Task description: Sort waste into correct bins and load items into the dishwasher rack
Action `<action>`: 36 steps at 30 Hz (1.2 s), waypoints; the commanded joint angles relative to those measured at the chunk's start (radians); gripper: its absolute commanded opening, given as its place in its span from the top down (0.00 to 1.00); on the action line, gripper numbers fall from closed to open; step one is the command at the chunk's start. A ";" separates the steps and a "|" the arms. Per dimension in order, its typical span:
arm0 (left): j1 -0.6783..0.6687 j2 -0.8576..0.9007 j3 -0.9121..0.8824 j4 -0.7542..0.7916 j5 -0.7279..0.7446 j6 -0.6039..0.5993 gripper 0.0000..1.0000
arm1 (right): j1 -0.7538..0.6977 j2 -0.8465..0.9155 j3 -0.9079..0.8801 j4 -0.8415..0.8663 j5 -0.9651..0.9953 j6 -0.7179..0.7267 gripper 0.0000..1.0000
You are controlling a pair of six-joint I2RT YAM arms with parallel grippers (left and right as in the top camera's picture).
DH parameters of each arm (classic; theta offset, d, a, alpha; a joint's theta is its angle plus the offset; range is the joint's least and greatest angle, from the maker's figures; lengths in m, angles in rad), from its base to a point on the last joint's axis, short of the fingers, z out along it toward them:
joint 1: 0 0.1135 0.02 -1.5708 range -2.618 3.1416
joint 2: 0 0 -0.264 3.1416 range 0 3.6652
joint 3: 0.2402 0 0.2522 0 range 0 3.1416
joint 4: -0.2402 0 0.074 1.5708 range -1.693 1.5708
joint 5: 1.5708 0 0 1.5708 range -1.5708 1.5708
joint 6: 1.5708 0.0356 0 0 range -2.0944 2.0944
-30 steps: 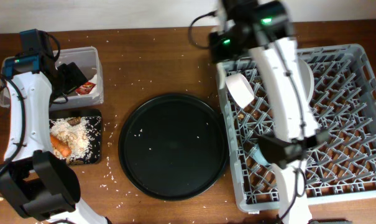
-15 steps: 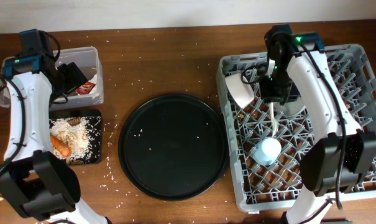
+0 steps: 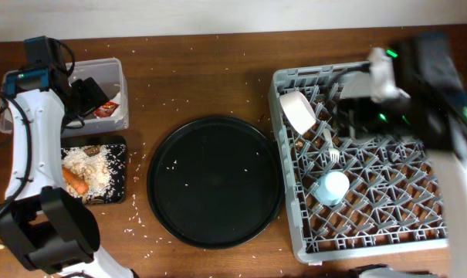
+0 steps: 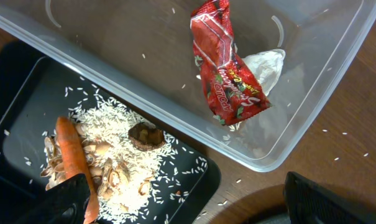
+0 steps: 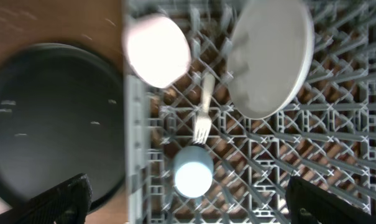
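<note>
The big grey rack (image 3: 295, 232) sits by the right edge of the desk. A small white bowl (image 3: 297, 110) stands tipped on its side in the rack's back left corner. A round light grey plate (image 5: 271, 59) leans just beside it. A white fork (image 3: 330, 145) lies flat on the pegs between them. A light blue cup (image 3: 333, 187) sits a bit nearer the front, close to the fork's prongs.

The right gripper (image 5: 189, 186) hangs above the rack with its fingers spread wide and nothing between them. From above that arm is a blur, so I can't tell just where it is.

The clear tub (image 3: 123, 93) is in the back left corner of the desk. It holds a crumpled red wrapper (image 4: 227, 65), and a white tissue (image 4: 265, 65) touches it. Right in front of the tub, by the left edge, is the small black tray (image 4: 20, 93). In it are pale grains (image 4: 119, 143), an orange carrot (image 4: 73, 158) and a brown chunk (image 4: 145, 135). The left gripper (image 4: 186, 186) hangs over the tub and tray, also spread wide and holding nothing.

A large round black tray (image 3: 214, 180) lies in the middle of the desk, with a few grains on it.
</note>
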 commanded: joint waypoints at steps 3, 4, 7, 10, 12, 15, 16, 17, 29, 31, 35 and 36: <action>0.003 -0.019 0.008 0.000 -0.007 -0.013 0.01 | 0.004 -0.219 0.011 -0.048 -0.046 -0.008 0.02; 0.003 -0.019 0.008 0.000 -0.007 -0.013 0.01 | 0.004 -0.245 0.011 -0.058 -0.013 -0.007 0.02; 0.003 -0.019 0.008 0.000 -0.007 -0.013 0.01 | 0.003 -0.342 0.010 0.013 0.112 -0.003 0.01; 0.003 -0.019 0.008 0.000 -0.007 -0.013 0.01 | -0.022 -0.432 -0.079 0.168 0.168 -0.004 0.02; 0.003 -0.019 0.008 0.000 -0.007 -0.013 0.01 | -0.044 -0.534 -0.263 0.358 0.181 -0.007 0.02; 0.003 -0.019 0.008 0.000 -0.007 -0.013 0.01 | -0.069 -0.740 -0.677 0.727 0.171 -0.007 0.01; 0.003 -0.019 0.008 0.000 -0.007 -0.013 0.01 | -0.077 -0.844 -0.898 0.918 0.143 -0.007 0.02; 0.003 -0.019 0.008 0.000 -0.007 -0.013 0.01 | -0.077 -0.907 -1.012 1.016 0.135 -0.004 0.02; 0.003 -0.019 0.008 0.000 -0.007 -0.013 0.01 | -0.076 -1.443 -1.867 1.612 0.118 0.023 0.02; 0.003 -0.019 0.008 0.000 -0.007 -0.013 0.01 | -0.076 -1.451 -1.936 1.685 0.140 0.023 0.02; 0.003 -0.019 0.008 0.000 -0.007 -0.013 0.01 | -0.075 -1.451 -1.936 1.673 0.139 0.023 0.02; 0.003 -0.019 0.008 0.000 -0.007 -0.013 0.01 | -0.075 -1.451 -1.936 1.657 0.139 0.023 0.02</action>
